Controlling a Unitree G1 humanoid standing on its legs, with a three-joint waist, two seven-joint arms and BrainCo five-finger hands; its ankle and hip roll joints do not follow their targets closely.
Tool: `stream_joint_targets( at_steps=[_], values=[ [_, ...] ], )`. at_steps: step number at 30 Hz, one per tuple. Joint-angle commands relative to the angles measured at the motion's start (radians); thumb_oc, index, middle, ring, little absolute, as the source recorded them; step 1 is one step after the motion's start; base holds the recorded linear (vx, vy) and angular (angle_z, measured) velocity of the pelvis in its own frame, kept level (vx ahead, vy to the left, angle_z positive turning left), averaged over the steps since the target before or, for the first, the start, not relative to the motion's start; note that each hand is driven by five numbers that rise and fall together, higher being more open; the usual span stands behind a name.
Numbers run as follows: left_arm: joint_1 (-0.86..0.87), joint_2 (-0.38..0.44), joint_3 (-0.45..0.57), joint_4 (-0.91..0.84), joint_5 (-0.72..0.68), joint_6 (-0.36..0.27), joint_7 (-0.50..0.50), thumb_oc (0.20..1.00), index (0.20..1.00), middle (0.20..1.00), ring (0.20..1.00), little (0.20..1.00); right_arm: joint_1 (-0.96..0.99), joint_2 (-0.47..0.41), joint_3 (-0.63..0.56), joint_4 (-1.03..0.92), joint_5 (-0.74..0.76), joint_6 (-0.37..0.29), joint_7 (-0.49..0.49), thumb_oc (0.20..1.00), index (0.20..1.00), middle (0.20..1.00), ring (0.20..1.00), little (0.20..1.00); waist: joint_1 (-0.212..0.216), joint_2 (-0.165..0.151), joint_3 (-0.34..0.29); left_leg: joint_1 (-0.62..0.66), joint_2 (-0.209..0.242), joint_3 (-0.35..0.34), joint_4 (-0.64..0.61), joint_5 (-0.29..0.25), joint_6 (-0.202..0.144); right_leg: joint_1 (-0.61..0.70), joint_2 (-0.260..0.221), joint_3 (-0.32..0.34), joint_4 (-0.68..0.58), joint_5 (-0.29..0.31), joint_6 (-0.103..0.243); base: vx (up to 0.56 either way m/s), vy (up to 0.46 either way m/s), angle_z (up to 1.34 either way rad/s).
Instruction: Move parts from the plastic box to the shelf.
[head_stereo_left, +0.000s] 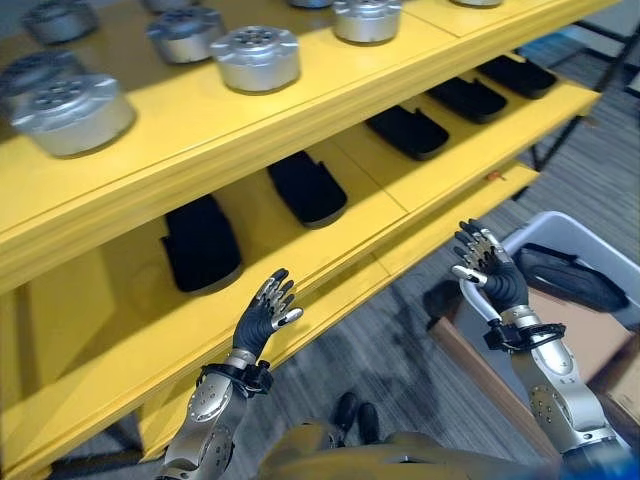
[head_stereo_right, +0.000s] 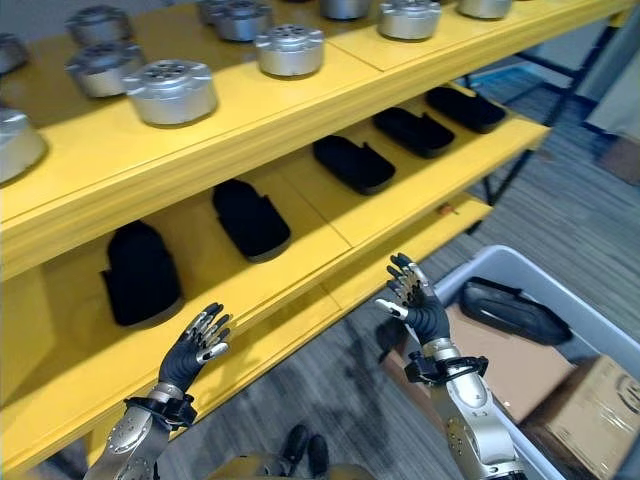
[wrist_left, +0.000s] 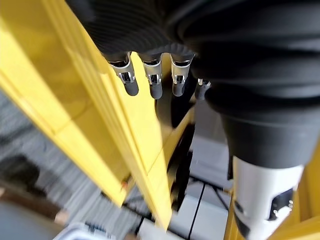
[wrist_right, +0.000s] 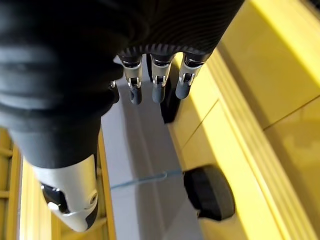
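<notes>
Both hands are up and empty with fingers spread loose: left hand (head_stereo_left: 268, 312) by the front edge of the yellow shelf (head_stereo_left: 330, 275), right hand (head_stereo_left: 487, 262) over the grey plastic box (head_stereo_right: 545, 283). Eye views show a black part (head_stereo_right: 514, 311) lying in that box; wrist views catch shelves and black parts on them. Further back, black parts (head_stereo_left: 307, 187) and silver discs (head_stereo_left: 256, 57) sit on the shelf.

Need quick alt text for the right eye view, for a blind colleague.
Both robot hands, left and right, hang open and empty before a yellow shelf holding black parts below silver round parts; a grey plastic box with a black part sits lower right.
</notes>
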Motion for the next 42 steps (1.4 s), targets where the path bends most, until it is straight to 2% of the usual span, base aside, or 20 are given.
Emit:
stream_joint_targets(
  at_steps=[1,7,11,13,15,16,17,19,21,22,23,25,29,34,35,36,39,40,41,42],
  values=[
    [-0.017,0.039,0.014,-0.063,0.007,-0.036,-0.033,1.0,1.0,1.0,1.0,1.0,-0.038,0.02,-0.014,-0.038,0.003,-0.021,0.022,1.0,1.0,1.0,1.0,1.0,0.041,0.001,-0.03,0.056,0.068,0.148,-0.104,0.081,0.004,-0.006,-0.041,-0.06,0.012,0.006,0.103,0.14,0.096,-0.61],
    [-0.036,0.045,0.028,-0.063,0.026,-0.039,0.007,1.0,1.0,1.0,1.0,1.0,-0.083,0.047,0.077,-0.007,0.013,0.023,0.03,1.0,1.0,1.0,1.0,1.0,0.045,0.006,-0.062,0.142,0.083,0.252,-0.12,0.029,0.042,0.028,-0.042,0.037,0.029,0.014,0.127,0.11,0.138,-0.6],
    [-0.052,0.051,0.029,-0.065,0.042,-0.043,0.023,1.0,1.0,1.0,1.0,1.0,-0.092,0.055,0.093,-0.002,0.012,0.029,0.029,1.0,1.0,1.0,1.0,1.0,0.041,0.017,-0.055,0.139,0.077,0.291,-0.097,0.006,0.057,0.0,-0.042,0.078,0.074,0.011,0.141,0.01,0.114,-0.54],
    [-0.065,0.052,0.027,-0.066,0.048,-0.045,0.031,1.0,1.0,1.0,1.0,1.0,-0.095,0.061,0.096,-0.005,0.012,0.029,0.027,1.0,1.0,1.0,1.0,1.0,0.04,0.022,-0.042,0.131,0.079,0.31,-0.082,-0.006,0.065,-0.042,-0.036,0.088,0.143,0.0,0.149,-0.05,0.087,-0.47],
    [-0.082,0.064,0.029,-0.067,0.06,-0.05,0.043,1.0,1.0,1.0,1.0,1.0,-0.113,0.067,0.109,-0.006,0.011,0.03,0.027,1.0,1.0,1.0,1.0,1.0,0.034,0.021,-0.009,0.123,0.086,0.338,-0.066,-0.017,0.072,-0.106,-0.026,0.083,0.244,0.002,0.179,-0.1,0.061,-0.59],
    [-0.092,0.072,0.031,-0.071,0.075,-0.057,0.056,1.0,1.0,1.0,1.0,1.0,-0.126,0.073,0.121,-0.01,0.008,0.029,0.026,1.0,1.0,1.0,1.0,1.0,0.035,0.021,0.02,0.124,0.099,0.371,-0.059,-0.026,0.076,-0.162,-0.043,0.034,0.321,0.033,0.224,-0.06,0.054,-0.75],
    [-0.091,0.074,0.034,-0.076,0.076,-0.059,0.061,1.0,1.0,1.0,1.0,1.0,-0.13,0.077,0.128,-0.016,0.009,0.03,0.027,1.0,1.0,1.0,1.0,1.0,0.037,0.022,0.032,0.14,0.106,0.393,-0.058,-0.04,0.078,-0.181,-0.072,-0.02,0.354,0.035,0.232,-0.02,0.039,-0.97],
    [-0.089,0.075,0.041,-0.076,0.069,-0.057,0.065,1.0,1.0,1.0,1.0,1.0,-0.145,0.087,0.141,-0.013,0.006,0.032,0.026,1.0,1.0,1.0,1.0,1.0,0.051,0.031,0.042,0.163,0.128,0.436,-0.067,-0.051,0.072,-0.198,-0.157,-0.123,0.318,0.057,0.22,0.0,-0.009,-1.3],
    [-0.082,0.071,0.054,-0.087,0.056,-0.056,0.068,1.0,1.0,1.0,1.0,1.0,-0.172,0.091,0.153,-0.001,-0.005,0.03,0.021,1.0,1.0,1.0,1.0,1.0,0.076,0.05,0.056,0.185,0.165,0.48,-0.073,-0.061,0.056,-0.196,-0.281,-0.277,0.244,0.075,0.199,0.0,-0.049,-1.03],
    [-0.079,0.067,0.059,-0.093,0.05,-0.055,0.066,1.0,1.0,1.0,1.0,1.0,-0.191,0.094,0.16,0.01,-0.013,0.033,0.018,1.0,1.0,1.0,1.0,1.0,0.079,0.053,0.06,0.197,0.176,0.498,-0.079,-0.064,0.049,-0.199,-0.319,-0.321,0.204,0.103,0.206,0.05,-0.08,-0.94],
    [-0.083,0.063,0.06,-0.091,0.046,-0.054,0.063,1.0,1.0,1.0,1.0,1.0,-0.205,0.095,0.162,0.014,-0.014,0.033,0.017,1.0,1.0,1.0,1.0,1.0,0.073,0.051,0.06,0.211,0.175,0.502,-0.087,-0.067,0.043,-0.198,-0.327,-0.317,0.155,0.127,0.214,0.09,-0.09,-1.01],
    [-0.088,0.059,0.059,-0.085,0.05,-0.055,0.06,1.0,1.0,1.0,1.0,1.0,-0.206,0.095,0.16,0.011,-0.014,0.037,0.017,1.0,1.0,1.0,1.0,1.0,0.055,0.035,0.059,0.226,0.163,0.488,-0.096,-0.072,0.039,-0.194,-0.316,-0.251,0.111,0.174,0.231,0.12,-0.152,-0.71],
    [-0.09,0.023,0.049,-0.065,0.055,-0.053,0.055,1.0,1.0,1.0,1.0,1.0,-0.198,0.084,0.156,0.019,-0.011,0.046,0.019,1.0,1.0,1.0,1.0,1.0,0.043,0.004,-0.001,0.259,0.173,0.488,-0.125,-0.087,0.014,-0.136,-0.306,-0.278,0.047,0.195,0.236,0.23,-0.248,0.53],
    [-0.104,0.002,0.028,-0.058,0.033,-0.044,0.056,1.0,1.0,1.0,1.0,1.0,-0.187,0.059,0.127,0.008,-0.002,0.034,-0.002,1.0,1.0,1.0,1.0,1.0,0.017,0.021,-0.017,0.262,0.256,0.477,-0.125,-0.073,-0.04,-0.105,-0.251,-0.307,0.059,0.117,0.199,0.16,-0.271,-0.06],
    [-0.111,-0.004,0.016,-0.047,0.039,-0.04,0.055,1.0,1.0,1.0,1.0,1.0,-0.166,0.041,0.097,0.0,0.001,0.022,-0.006,1.0,1.0,1.0,1.0,1.0,0.001,0.039,-0.027,0.256,0.307,0.477,-0.125,-0.037,-0.078,-0.097,-0.214,-0.317,0.05,0.081,0.175,0.16,-0.362,-0.25],
    [-0.111,-0.005,0.014,-0.046,0.039,-0.04,0.052,1.0,1.0,1.0,1.0,1.0,-0.161,0.038,0.093,-0.002,0.002,0.022,-0.007,1.0,1.0,1.0,1.0,1.0,-0.002,0.042,-0.028,0.252,0.315,0.478,-0.12,-0.03,-0.083,-0.093,-0.207,-0.316,0.047,0.076,0.171,0.18,-0.385,0.28],
    [-0.116,-0.012,0.016,-0.045,0.038,-0.038,0.051,1.0,1.0,1.0,1.0,1.0,-0.145,0.03,0.074,-0.005,0.017,0.011,-0.011,1.0,1.0,1.0,1.0,1.0,-0.008,0.044,-0.022,0.214,0.335,0.468,-0.012,0.006,-0.103,-0.064,-0.167,-0.301,0.027,0.048,0.138,0.1,-0.192,0.34],
    [-0.114,-0.013,0.017,-0.045,0.036,-0.038,0.052,1.0,1.0,1.0,1.0,1.0,-0.141,0.028,0.073,-0.007,0.019,0.01,-0.01,1.0,1.0,1.0,1.0,1.0,-0.007,0.041,-0.016,0.194,0.335,0.457,0.048,0.025,-0.109,-0.051,-0.154,-0.293,0.021,0.042,0.126,0.09,-0.245,-0.12],
    [-0.105,-0.014,0.025,-0.05,0.035,-0.038,0.05,1.0,1.0,1.0,1.0,1.0,-0.13,0.022,0.076,-0.015,0.025,0.01,0.002,1.0,1.0,1.0,1.0,1.0,0.003,0.025,0.004,0.134,0.324,0.427,0.22,0.081,-0.108,-0.021,-0.135,-0.271,0.01,0.027,0.1,0.06,-0.189,-0.06],
    [-0.105,-0.014,0.025,-0.05,0.035,-0.037,0.05,1.0,1.0,1.0,1.0,1.0,-0.13,0.022,0.076,-0.016,0.025,0.011,0.002,1.0,1.0,1.0,1.0,1.0,0.002,0.026,0.004,0.127,0.325,0.424,0.231,0.076,-0.108,-0.021,-0.133,-0.273,0.01,0.027,0.099,0.07,-0.206,-0.07]
  ],
)
